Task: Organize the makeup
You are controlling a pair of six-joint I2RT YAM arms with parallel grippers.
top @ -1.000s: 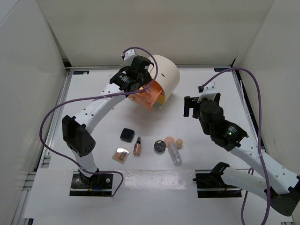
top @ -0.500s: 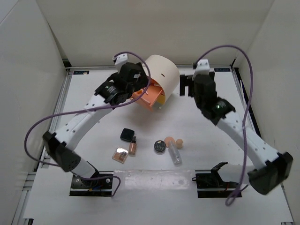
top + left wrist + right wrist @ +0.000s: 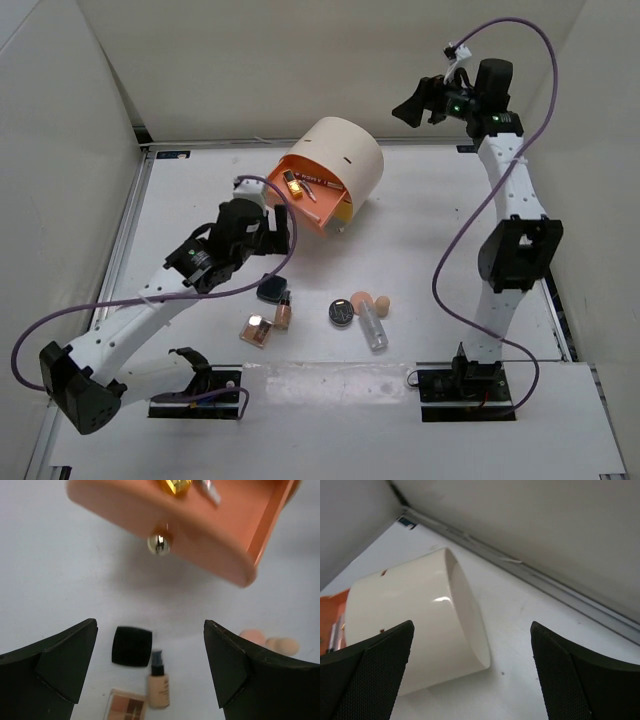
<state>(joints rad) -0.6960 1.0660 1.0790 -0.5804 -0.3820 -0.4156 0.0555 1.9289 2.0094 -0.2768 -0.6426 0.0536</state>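
Note:
Makeup lies in a loose row near the front: a black square compact [image 3: 270, 289] [image 3: 131, 646], a foundation bottle [image 3: 283, 316] [image 3: 158, 685], a palette [image 3: 257, 330] [image 3: 127, 707], a round dark compact [image 3: 342, 312], peach sponges [image 3: 370, 301] [image 3: 270, 642] and a clear tube [image 3: 373, 329]. Slim items [image 3: 300, 184] rest in the open orange drawer [image 3: 312, 208] [image 3: 200, 530]. My left gripper [image 3: 270, 232] [image 3: 150, 625] hangs open and empty between the drawer and the black compact. My right gripper [image 3: 408, 108] [image 3: 471, 627] is open and empty, held high at the back right.
The cream cylinder box [image 3: 340, 160] [image 3: 415, 630] lies on its side at the back centre, its drawer pulled out toward the front left with a metal knob [image 3: 158, 542]. White walls enclose the table on three sides.
My left gripper has opened and drawn back from the drawer toward the front. The right arm has swung up and away to the back right.

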